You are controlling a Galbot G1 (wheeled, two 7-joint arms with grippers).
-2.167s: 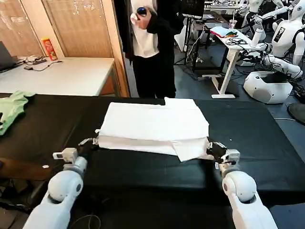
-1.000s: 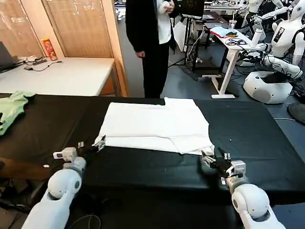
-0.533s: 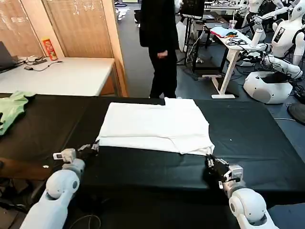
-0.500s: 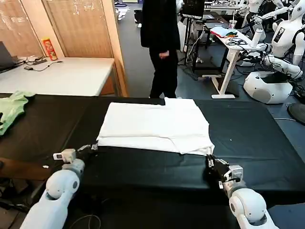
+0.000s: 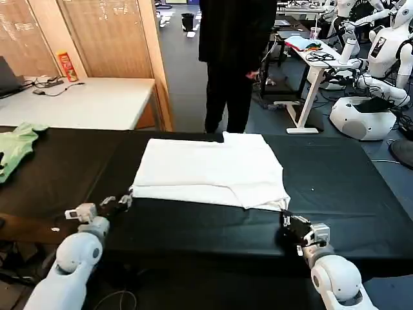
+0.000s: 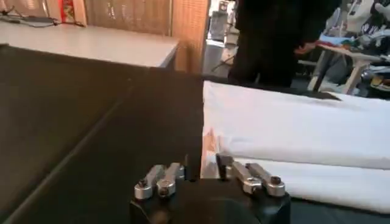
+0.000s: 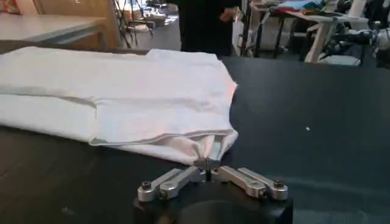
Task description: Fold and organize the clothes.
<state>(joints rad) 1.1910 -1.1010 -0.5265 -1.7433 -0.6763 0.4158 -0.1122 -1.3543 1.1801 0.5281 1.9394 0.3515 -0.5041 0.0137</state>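
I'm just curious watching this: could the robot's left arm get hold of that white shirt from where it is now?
Probably yes. The left gripper sits open right at the folded white T-shirt's near left corner, with the corner's edge between its fingers.

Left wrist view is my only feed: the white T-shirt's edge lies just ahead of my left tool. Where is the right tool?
Observer: The right tool is low over the black table, at the near right corner of the white T-shirt and pinching it.
Operator: Is it open?
Observer: No. In the right wrist view its fingers nearly meet at the tips with the shirt's corner between them.
Operator: Anything else on the table?
Observer: A light green garment lies at the table's far left edge, well away from the left tool.
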